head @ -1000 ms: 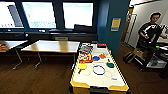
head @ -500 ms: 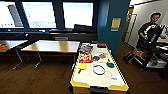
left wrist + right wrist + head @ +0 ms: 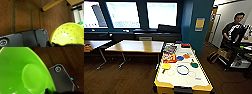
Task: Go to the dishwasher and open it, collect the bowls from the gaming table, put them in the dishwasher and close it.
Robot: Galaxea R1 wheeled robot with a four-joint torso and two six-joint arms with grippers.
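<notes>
1. The head view looks down a room with dark wood flooring toward a row of bright windows on the far wall.
2. The gaming counter, long and narrow with a white top and yellow edge trim, runs away from the camera just right of centre; its near end meets the bottom edge of the view.
3. On its white top lie a thin blue ring, a flat yellow paddle, a dark green paddle, blue and orange discs and colourful boxes toward the far end.
4. A plain light-wood counter stands to the left, its corner close to the gaming counter's far left side. Bare floor lies open in front of it and along the gaming counter's left edge.
5. To the right, a blue wall corner stands near the far end of the gaming counter, and floor opens beyond it toward a person standing at a control rig.
6. In the left wrist view the yellow bowl, dotted with small holes, sits large and close above wood floor; whether the left hand is apart or clamped on it cannot be told.
7. In the right wrist view the green bowl shows its smooth inside close up, over dark floor; the right hand's state cannot be told either.
</notes>
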